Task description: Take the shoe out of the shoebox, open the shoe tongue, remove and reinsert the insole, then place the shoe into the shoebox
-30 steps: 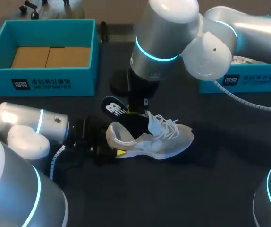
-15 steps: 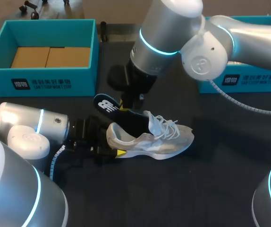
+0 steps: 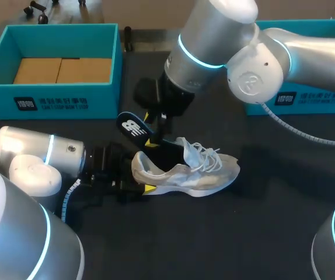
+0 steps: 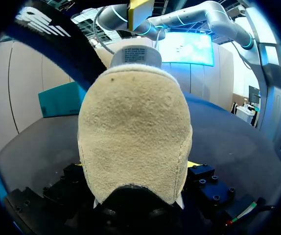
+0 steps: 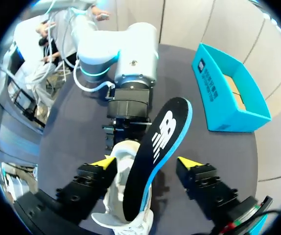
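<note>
Right arm (image 3: pixel 214 41) shifting slightly over the insole. Right gripper (image 5: pixel 145 161) moves with it, opening around the insole (image 3: pixel 133 125). Insole's heel end now higher and steeper, and more of its length is clear of the shoe (image 3: pixel 185 172).

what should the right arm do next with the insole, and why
Probably draw the insole up and back with the right gripper until it clears the shoe: its heel end sticks out above the collar, its front is inside, and the left gripper holds the heel.
</note>
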Robot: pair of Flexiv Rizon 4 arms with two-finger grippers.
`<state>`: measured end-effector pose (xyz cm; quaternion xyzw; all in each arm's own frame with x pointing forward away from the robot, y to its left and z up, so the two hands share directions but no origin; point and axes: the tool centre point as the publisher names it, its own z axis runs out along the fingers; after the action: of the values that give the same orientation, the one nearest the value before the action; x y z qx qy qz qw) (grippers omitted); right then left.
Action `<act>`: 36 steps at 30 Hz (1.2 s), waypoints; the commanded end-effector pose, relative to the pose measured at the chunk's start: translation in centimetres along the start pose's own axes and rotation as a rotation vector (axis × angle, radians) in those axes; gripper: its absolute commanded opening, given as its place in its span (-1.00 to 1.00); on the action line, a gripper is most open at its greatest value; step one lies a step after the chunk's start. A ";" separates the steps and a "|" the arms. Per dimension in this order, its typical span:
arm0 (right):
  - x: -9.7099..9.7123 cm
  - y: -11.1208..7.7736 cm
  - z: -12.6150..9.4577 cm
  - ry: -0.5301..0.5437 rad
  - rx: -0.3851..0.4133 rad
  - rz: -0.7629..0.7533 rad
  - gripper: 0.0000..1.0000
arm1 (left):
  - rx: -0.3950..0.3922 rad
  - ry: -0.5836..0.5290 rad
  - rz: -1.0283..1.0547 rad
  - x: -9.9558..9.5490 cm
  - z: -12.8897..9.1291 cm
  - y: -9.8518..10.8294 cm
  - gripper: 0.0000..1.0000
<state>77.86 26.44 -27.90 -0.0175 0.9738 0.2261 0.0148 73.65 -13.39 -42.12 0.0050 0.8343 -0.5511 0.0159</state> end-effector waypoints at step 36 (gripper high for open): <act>0.7 0.3 0.3 0.064 -0.267 0.306 1.00 | -0.005 -0.001 0.000 0.1 0.0 0.0 -1.00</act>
<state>77.00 26.85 -27.00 0.1213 0.9368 0.3251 -0.0452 73.65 -13.39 -42.12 0.0050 0.8343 -0.5511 0.0160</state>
